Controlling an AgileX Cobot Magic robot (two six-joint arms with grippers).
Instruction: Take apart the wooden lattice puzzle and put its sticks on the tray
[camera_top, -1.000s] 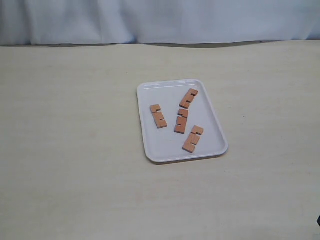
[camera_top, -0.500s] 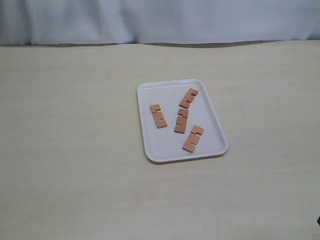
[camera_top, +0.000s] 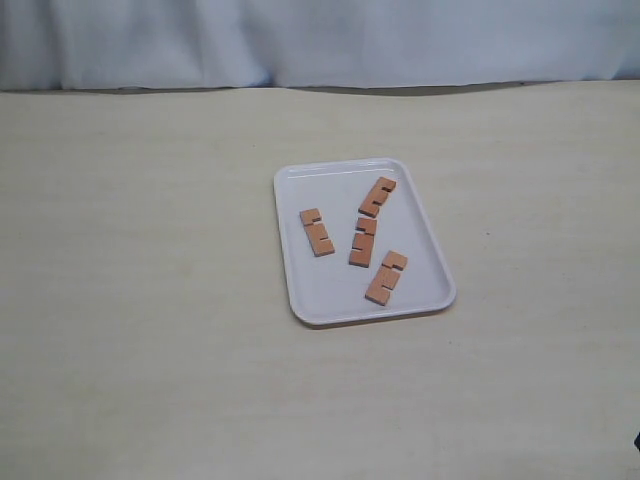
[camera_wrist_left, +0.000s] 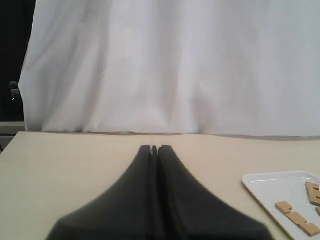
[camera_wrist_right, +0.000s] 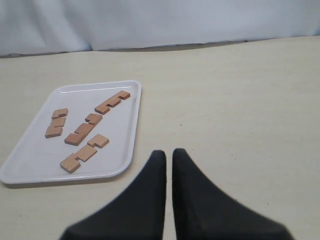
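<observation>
The white tray (camera_top: 330, 292) lies at the middle of the table. No assembled lattice shows; several separate notched sticks lie flat on the tray: one at its left (camera_top: 317, 232), one at the far side (camera_top: 377, 197), one in the middle (camera_top: 362, 242), one at the near right (camera_top: 386, 277). Neither gripper appears in the exterior view. My left gripper (camera_wrist_left: 155, 148) is shut and empty above bare table, with the tray (camera_wrist_left: 272, 186) off to its side. My right gripper (camera_wrist_right: 169, 153) is shut with a thin slit, holding nothing, high above the table, away from the tray.
A pale cloth backdrop (camera_top: 320, 40) hangs along the far edge of the beige table (camera_top: 140, 300). A dark sliver (camera_top: 637, 441) shows at the exterior view's lower right edge.
</observation>
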